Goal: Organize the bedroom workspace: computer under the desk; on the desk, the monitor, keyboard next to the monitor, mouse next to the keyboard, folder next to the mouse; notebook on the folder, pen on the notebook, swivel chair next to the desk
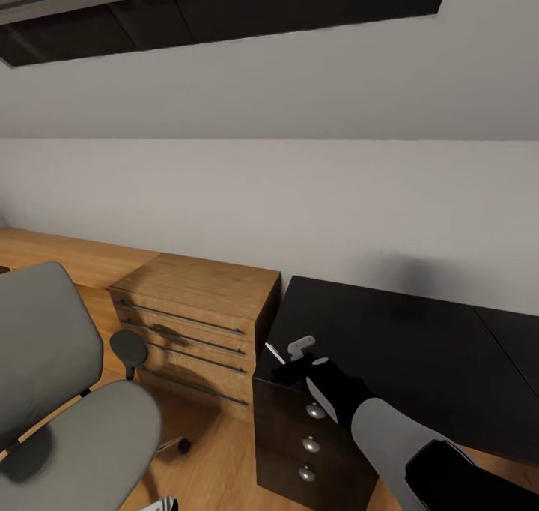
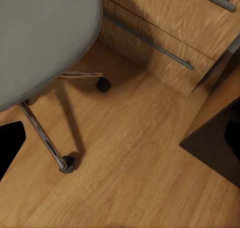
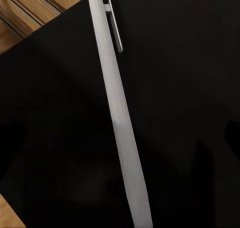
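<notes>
A slim silver pen [image 3: 117, 102] with a clip runs lengthwise between my right gripper's fingers, just over the desk's glossy black top [image 3: 180, 62]. I cannot tell whether it rests on the surface. In the head view my right gripper [image 1: 288, 367] hovers at the desk's [image 1: 404, 346] left front corner, and the pen [image 1: 275, 354] sticks out of it. Its dark fingertips sit faintly at the wrist picture's edges, wide apart. The swivel chair [image 1: 67, 413], with grey seat and back, stands at the left. My left gripper [image 2: 120, 138] hangs open over the floor beside the chair's chrome base [image 2: 47, 140].
A plain wooden dresser [image 1: 198, 312] with long bar handles stands between the chair and the desk, against the white wall. The desk's black drawers [image 1: 311, 443] with round silver knobs face me. Wooden floor [image 2: 130, 158] lies between the chair's casters and the dresser.
</notes>
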You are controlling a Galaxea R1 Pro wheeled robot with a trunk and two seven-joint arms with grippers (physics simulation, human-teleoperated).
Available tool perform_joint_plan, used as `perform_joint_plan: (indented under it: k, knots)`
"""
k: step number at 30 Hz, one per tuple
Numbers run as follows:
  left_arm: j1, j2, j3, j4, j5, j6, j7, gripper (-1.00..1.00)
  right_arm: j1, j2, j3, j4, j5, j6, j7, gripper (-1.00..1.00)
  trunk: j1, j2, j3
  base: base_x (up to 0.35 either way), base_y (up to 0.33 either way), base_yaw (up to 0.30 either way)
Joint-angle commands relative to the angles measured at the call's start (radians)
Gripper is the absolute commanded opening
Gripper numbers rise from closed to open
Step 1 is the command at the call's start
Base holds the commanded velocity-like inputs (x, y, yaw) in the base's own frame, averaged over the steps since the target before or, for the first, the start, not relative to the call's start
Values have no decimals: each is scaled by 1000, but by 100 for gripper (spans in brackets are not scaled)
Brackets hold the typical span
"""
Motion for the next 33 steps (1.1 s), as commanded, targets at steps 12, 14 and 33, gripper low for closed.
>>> perform_joint_plan:
  k: [12, 14, 33]
  knots:
    - [0, 1, -4, -1, 11, -7, 4, 100, -1, -1, 7, -2, -9, 3, 1, 100, 8, -15, -7, 0, 0, 0]
    - [0, 1, -4, -1, 11, -7, 4, 100, -1, -1, 7, -1, -9, 3, 2, 100, 15, -29, -13, 0, 0, 0]
    - [-1, 1, -4, 0, 12, -7, 4, 100, -1, -1, 7, -2, -9, 9, 0, -100, 15, -29, -13, 0, 0, 0]
